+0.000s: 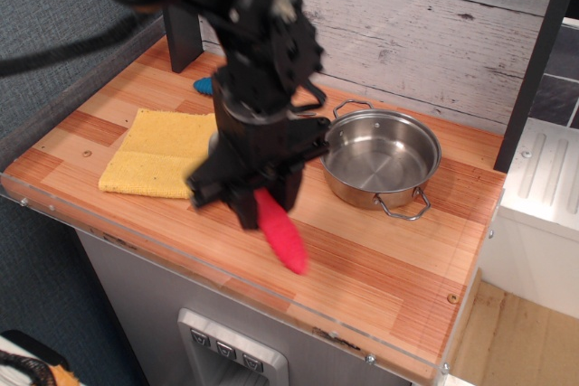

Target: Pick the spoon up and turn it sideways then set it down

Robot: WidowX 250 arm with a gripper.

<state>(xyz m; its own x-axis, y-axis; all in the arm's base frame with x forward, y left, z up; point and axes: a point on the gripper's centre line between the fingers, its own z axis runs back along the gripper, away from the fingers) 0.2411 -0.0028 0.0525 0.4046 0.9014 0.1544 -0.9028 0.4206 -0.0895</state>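
You have the spoon in the gripper, which is clamped on the upper part of the handle with its jaws narrow around it; the red handle sticks out below and slants toward 5 o'clock, its free end hanging over the front part of the table. The spoon's bowl is hidden behind the gripper body, so you cannot check it from here. The arm is blurred, which suggests it is swinging, and the handle's slant reads as a turn partly made — so, as I judge it, you are in the middle step: lifted, rotating, not yet set down. The pot sits at 2 o'clock from the gripper, just beside the wrist, and the yellow cloth lies at 9 o'clock, near but apart from the handle. A blue handle peeks out behind the arm at 11 o'clock; leave that alone. For the next move, finish the rotation until the handle lies sideways, roughly along the table's front edge, then lower straight down onto bare wood between cloth and pot. Watch two things — the wrist's closeness to the pot rim as you turn, and the handle tip, which hangs near the front edge; a spoon set down too far forward could roll off. Release only once the handle rests flat.
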